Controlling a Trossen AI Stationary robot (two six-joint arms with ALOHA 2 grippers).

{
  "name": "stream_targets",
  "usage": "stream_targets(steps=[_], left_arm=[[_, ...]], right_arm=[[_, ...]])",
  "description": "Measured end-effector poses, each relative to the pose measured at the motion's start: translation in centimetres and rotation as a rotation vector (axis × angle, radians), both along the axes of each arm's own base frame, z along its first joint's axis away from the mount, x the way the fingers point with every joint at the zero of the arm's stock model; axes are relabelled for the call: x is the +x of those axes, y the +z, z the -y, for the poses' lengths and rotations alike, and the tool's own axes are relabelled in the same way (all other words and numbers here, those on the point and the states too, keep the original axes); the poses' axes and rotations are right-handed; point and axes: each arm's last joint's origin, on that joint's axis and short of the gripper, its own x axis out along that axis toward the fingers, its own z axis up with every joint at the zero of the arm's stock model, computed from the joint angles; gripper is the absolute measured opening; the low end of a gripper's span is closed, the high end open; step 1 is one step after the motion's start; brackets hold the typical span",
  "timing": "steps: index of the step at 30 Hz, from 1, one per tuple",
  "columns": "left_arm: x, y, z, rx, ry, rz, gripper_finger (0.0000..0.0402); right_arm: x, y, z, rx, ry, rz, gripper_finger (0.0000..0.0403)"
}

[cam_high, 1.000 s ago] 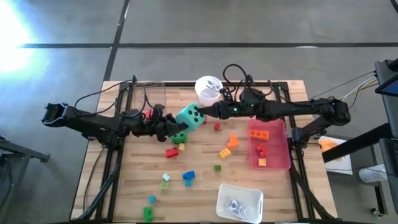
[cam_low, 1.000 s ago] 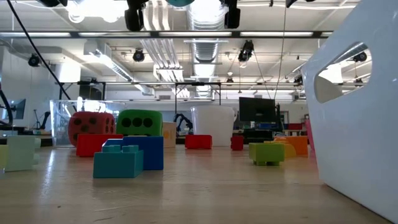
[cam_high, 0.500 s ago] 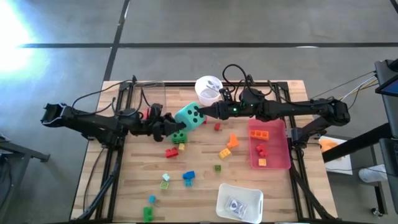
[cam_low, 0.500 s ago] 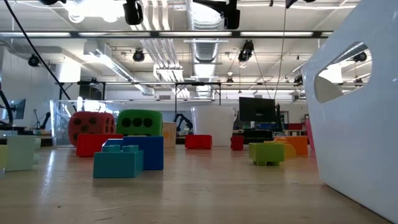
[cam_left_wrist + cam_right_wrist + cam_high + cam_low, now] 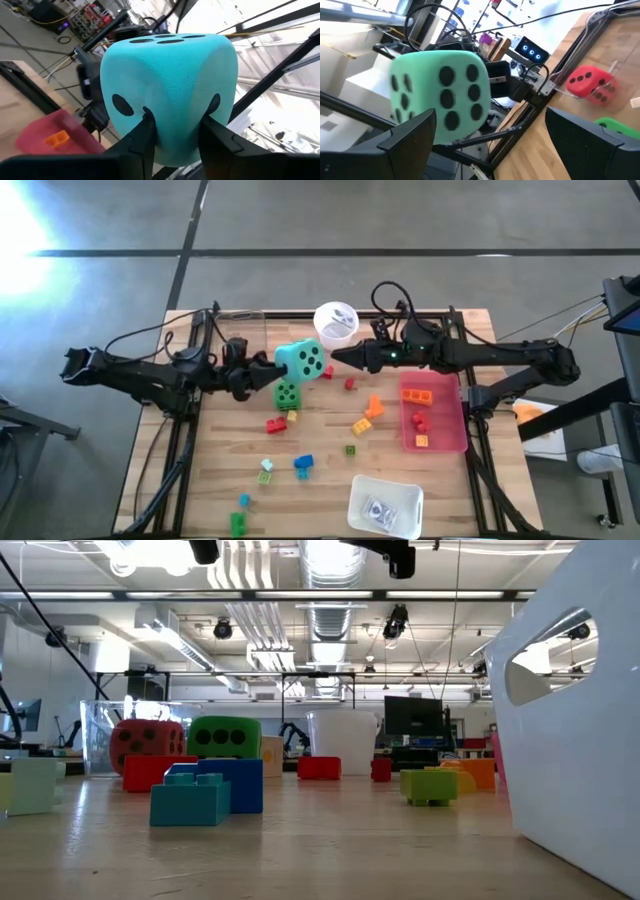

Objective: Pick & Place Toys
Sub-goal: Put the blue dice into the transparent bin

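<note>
While gripped by left pincer, soft teal foam die with black dots dents at fingers; light, squashy. Right pincer open beside.

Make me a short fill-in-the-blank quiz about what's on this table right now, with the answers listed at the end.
1. The left gripper is shut on the teal ____.
2. The right gripper has its fingers ____ and holds nothing.
3. The orange brick lies inside the ____ tray.
4. The green die rests on the ____, below the held die.

Missing words: die; open; pink; table
</note>
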Motion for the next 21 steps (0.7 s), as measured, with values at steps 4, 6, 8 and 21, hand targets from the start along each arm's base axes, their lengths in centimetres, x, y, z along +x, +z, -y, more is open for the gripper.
stream_targets(steps=[4,6,8,21], left_arm=[[-0.1,-0.1,-0.1,0.0,0.016,-0.024,0.0113],[-0.2,-0.3,-0.1,-0.001,0.028,-0.046,0.0112],[-0.4,-0.3,-0.2,-0.002,0.046,-0.059,0.0111],[-3.4,-0.8,-1.1,0.009,0.249,-0.235,0.009]], right_arm=[[-0.6,-0.3,0.0,0.003,-0.03,-0.071,0.0362],[-1.0,-0.4,0.0,0.005,-0.039,-0.104,0.0362],[-1.4,-0.2,0.0,0.006,-0.04,-0.114,0.0362],[-2.4,-0.2,-0.1,-0.007,-0.055,-0.178,0.0362]])
